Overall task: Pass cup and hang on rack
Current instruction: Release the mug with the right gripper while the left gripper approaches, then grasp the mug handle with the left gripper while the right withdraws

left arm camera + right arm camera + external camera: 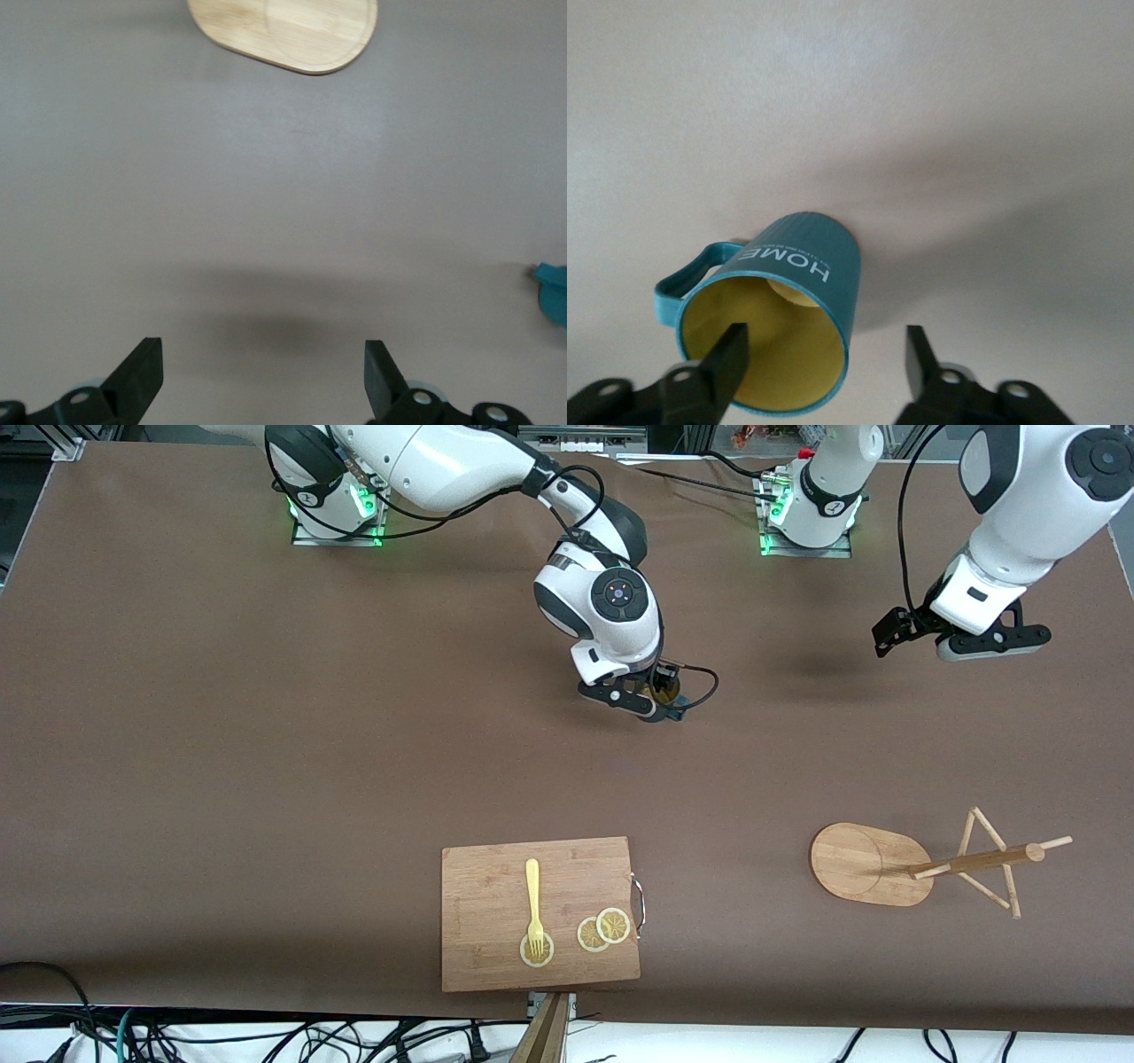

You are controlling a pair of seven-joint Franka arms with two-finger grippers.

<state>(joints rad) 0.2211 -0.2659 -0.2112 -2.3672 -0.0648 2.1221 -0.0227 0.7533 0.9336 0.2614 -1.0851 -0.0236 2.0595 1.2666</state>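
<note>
The teal cup (666,693) with a yellow inside stands on the brown table near its middle, mostly hidden under my right gripper (657,707). In the right wrist view the cup (806,257) reads "HOME", and its handle (691,274) sticks out sideways. My right gripper (826,341) is open, one finger inside the cup and the other outside its wall. My left gripper (966,642) is open and empty, up over the table at the left arm's end. The left wrist view shows that gripper (263,352) and a teal bit of the cup (554,292). The bamboo rack (939,864) stands nearer to the front camera.
A wooden cutting board (478,948) lies near the table's front edge, with a yellow fork (533,899) and lemon slices (604,930) on it. The rack's oval base (292,35) shows in the left wrist view. Cables lie along the front edge.
</note>
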